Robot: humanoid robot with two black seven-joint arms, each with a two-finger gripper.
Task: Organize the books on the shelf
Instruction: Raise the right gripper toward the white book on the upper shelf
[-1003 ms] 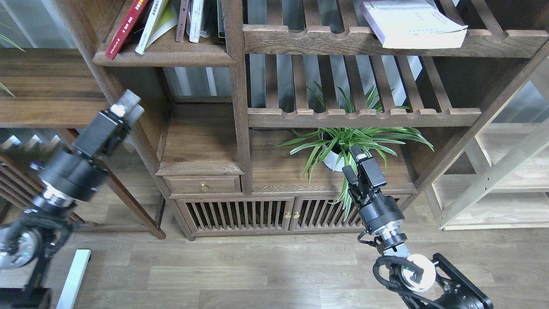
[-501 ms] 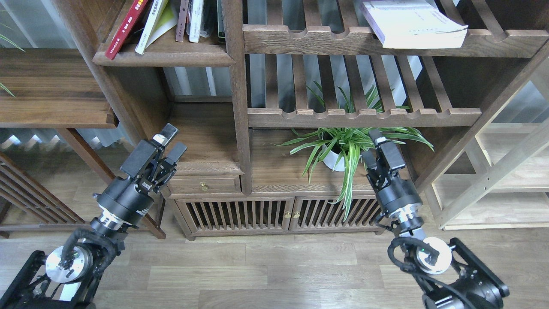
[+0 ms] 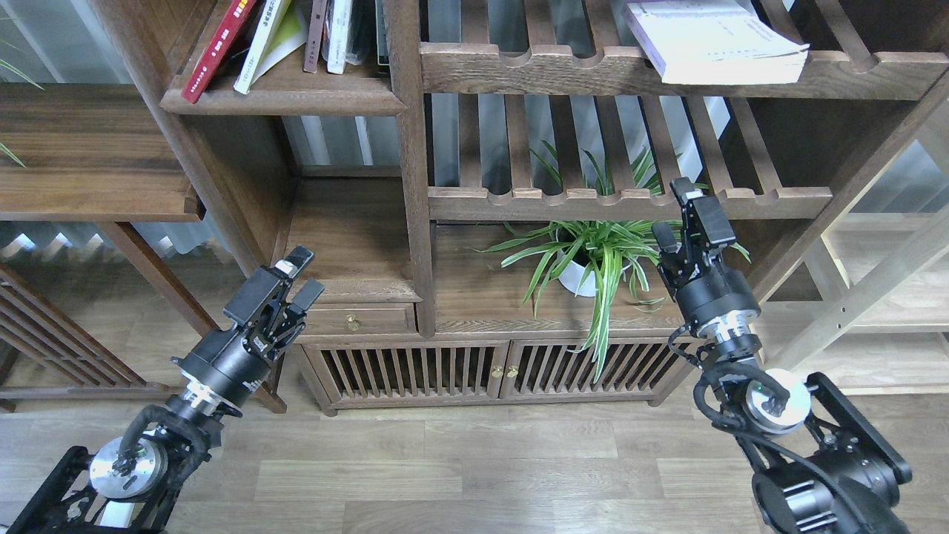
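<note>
Two black robot arms are reaching up toward a large dark-brown bookcase in the head view, the only view given. The left gripper is hovering low on the left, in front of the small drawer, with its two fingers parted and holding nothing; compared with half a second ago it is sitting lower and its arm is drawn a little further back. The right gripper is rising: it is now level with the notched front rail of the lower slatted shelf, higher and further right than before, its fingers spread and empty, just beside the leaves of the potted plant. The books are lying where they were. The dark red book and the yellow-green book are leaning rightward on the solid shelf at top left, next to several thin upright books. The thick pale lavender-white book is resting flat on the upper slatted shelf at top right, well apart from both grippers.
</note>
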